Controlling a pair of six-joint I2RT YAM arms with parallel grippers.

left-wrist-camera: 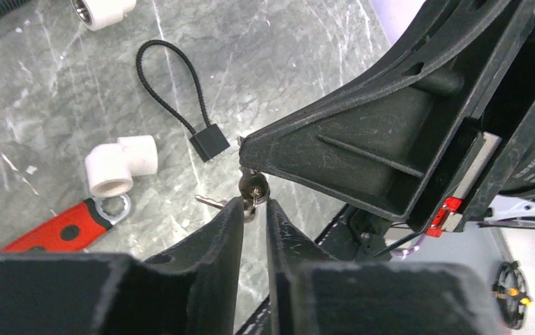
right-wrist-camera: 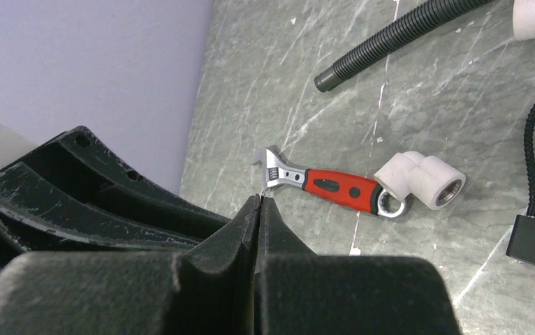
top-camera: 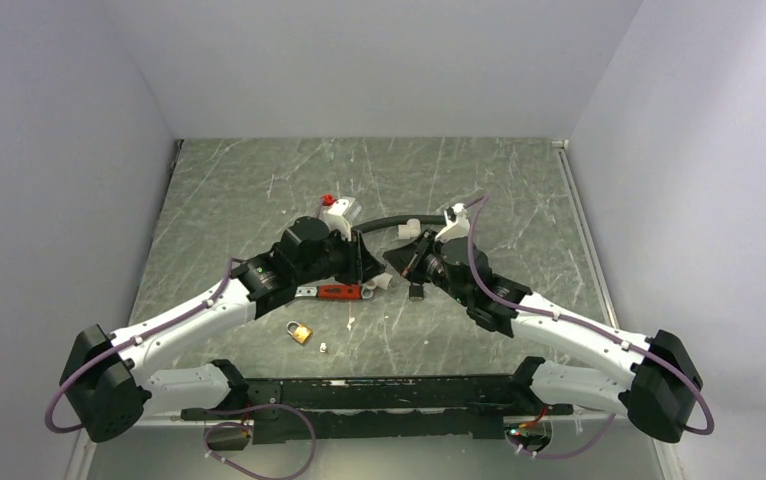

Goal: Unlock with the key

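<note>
A tiny thin silvery-grey metal key is held in the air over the middle of the grey marble-patterned table, where the two arms meet tip to tip. The left gripper has its fingers opening, still only a narrow gap apart, with the key just beyond their tips. The right gripper comes in from the right with its fingers pressed together on a thin sliver at the tip, which I take to be the same key seen edge-on. One grip on the small piece, with the other gripper opening beside it, suggests a hand-over or a re-grip, so that the blade ends up sticking out free enough to enter a keyhole.

The small brass padlock lies flat on the table, nearer and to the left, well apart from the key and unheld.

A red-handled adjustable wrench, a white plastic elbow fitting, a black cord loop with a square block and a black corrugated hose lie around them.

White lettering shows on the right arm's housing in the left wrist view, too small and cropped to read. Nothing else bears readable writing.
</note>
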